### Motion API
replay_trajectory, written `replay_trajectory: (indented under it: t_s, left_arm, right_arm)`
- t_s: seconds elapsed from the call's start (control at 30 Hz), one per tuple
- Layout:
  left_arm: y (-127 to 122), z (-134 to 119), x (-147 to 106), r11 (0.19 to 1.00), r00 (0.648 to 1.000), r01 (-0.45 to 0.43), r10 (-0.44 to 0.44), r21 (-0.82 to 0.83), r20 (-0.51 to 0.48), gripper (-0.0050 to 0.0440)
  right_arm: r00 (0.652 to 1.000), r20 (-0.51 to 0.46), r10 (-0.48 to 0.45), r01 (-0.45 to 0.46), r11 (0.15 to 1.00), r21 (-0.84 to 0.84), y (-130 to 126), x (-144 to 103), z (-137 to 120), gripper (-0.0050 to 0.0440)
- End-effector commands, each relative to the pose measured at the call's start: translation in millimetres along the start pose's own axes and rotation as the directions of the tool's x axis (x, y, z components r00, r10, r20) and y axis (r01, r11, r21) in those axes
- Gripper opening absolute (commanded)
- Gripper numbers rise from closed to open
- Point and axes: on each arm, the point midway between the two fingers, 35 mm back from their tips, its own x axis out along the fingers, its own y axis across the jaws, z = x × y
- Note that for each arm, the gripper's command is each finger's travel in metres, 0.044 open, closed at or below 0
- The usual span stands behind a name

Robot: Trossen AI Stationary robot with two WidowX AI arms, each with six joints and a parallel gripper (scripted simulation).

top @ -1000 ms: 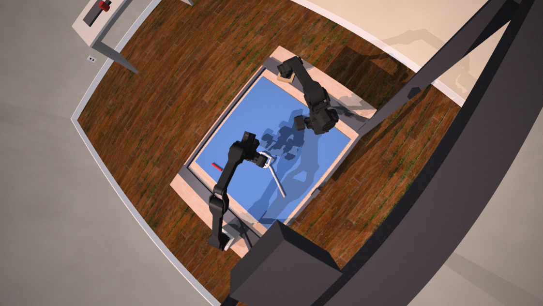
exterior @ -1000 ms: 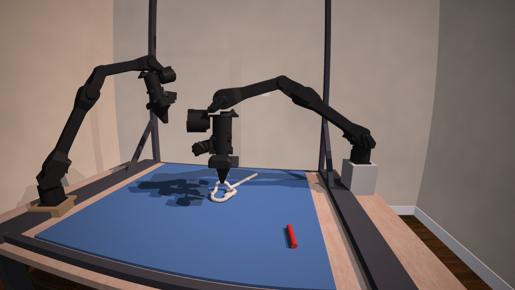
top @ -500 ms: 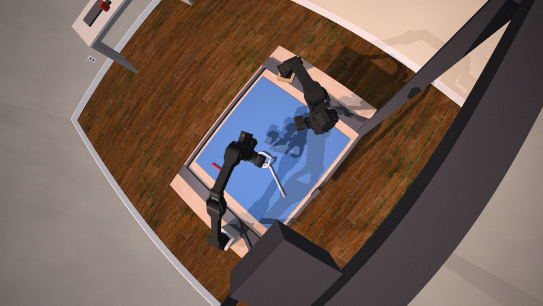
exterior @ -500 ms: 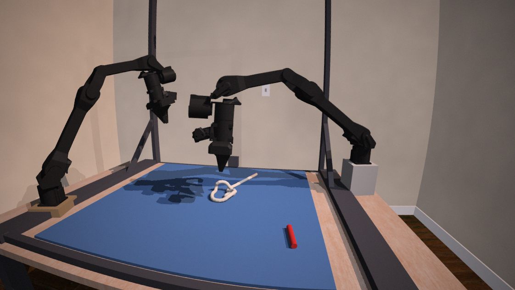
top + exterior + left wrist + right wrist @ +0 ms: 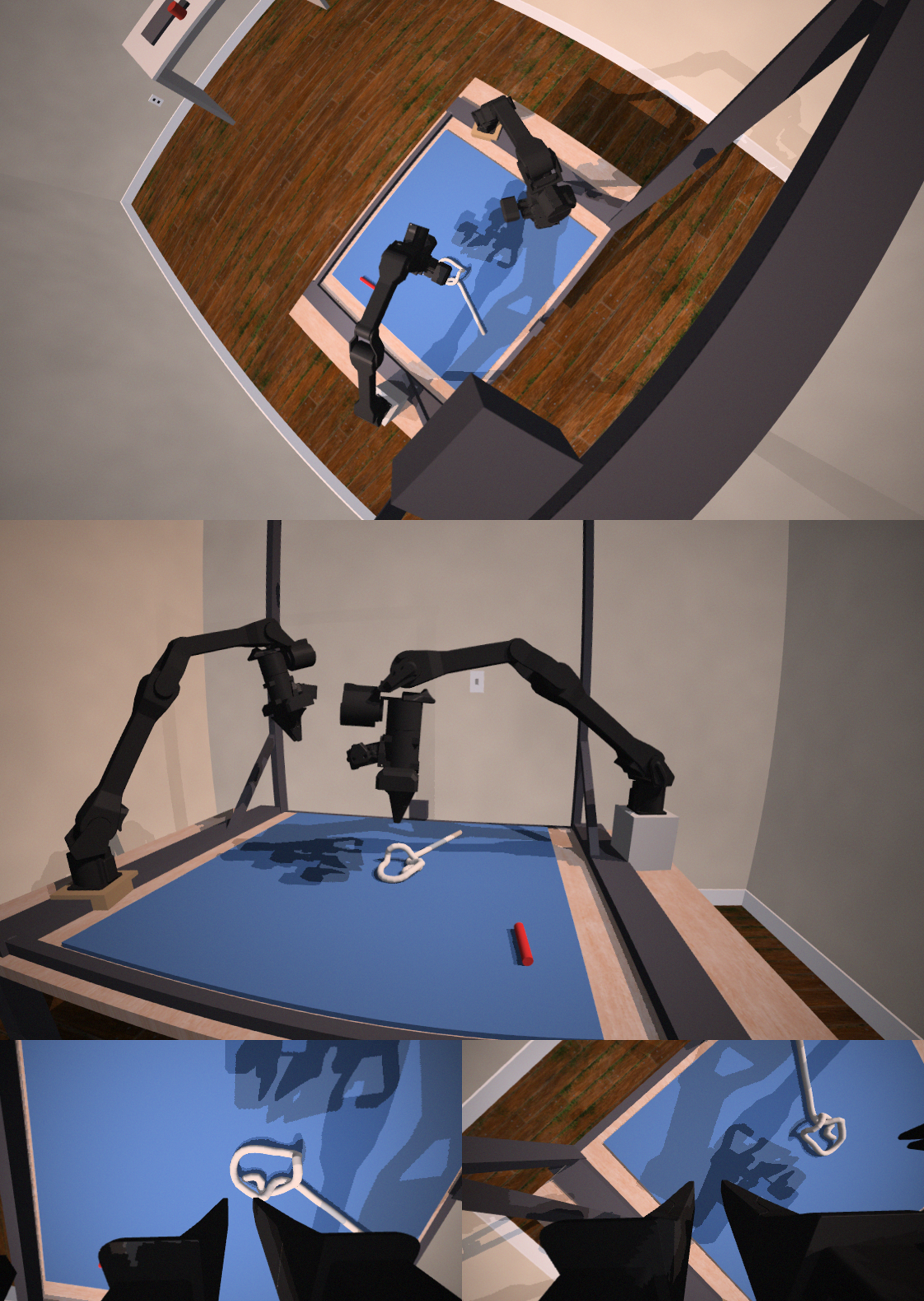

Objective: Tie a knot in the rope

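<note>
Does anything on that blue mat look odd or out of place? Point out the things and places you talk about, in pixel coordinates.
The red stick (image 5: 523,944) (image 5: 366,282) lies off on its own near the mat's edge, with no obvious use for the knot. The rope (image 5: 389,876) (image 5: 233,1169) (image 5: 808,1094) (image 5: 471,308) is loosely looped, not tight.
</note>
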Motion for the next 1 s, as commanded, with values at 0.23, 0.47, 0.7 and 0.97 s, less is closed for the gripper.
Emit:
replay_trajectory:
  t_s: [0.23, 0.47, 0.7, 0.97]
  left_arm:
    - [-17.8, -33.5, -41.2, 0.977, 1.0, 0.005, 0.0, -0.213, 0.025, 0.01]
    - [-30.9, -72.3, -49.2, 0.926, 1.0, 0.004, -0.004, -0.376, 0.001, 0.01]
    - [-45.8, -132.0, -51.8, 0.82, 1.0, -0.012, -0.007, -0.573, -0.031, 0.01]
    - [-52.1, -165.7, -49.4, 0.749, 0.999, -0.025, -0.008, -0.662, -0.047, 0.01]
  right_arm:
    - [1.0, 0.029, 0.002, -0.002, 1.0, 0.006, -1.6, -11.4, 0.7, 0.01]
    - [1.0, 0.029, 0.002, -0.002, 1.0, 0.006, -1.6, -11.4, 0.7, 0.01]
    - [1.0, 0.029, 0.002, -0.002, 1.0, 0.006, -1.6, -11.4, 0.7, 0.01]
    - [1.0, 0.029, 0.002, -0.002, 1.0, 0.006, -1.6, -11.4, 0.7, 0.01]
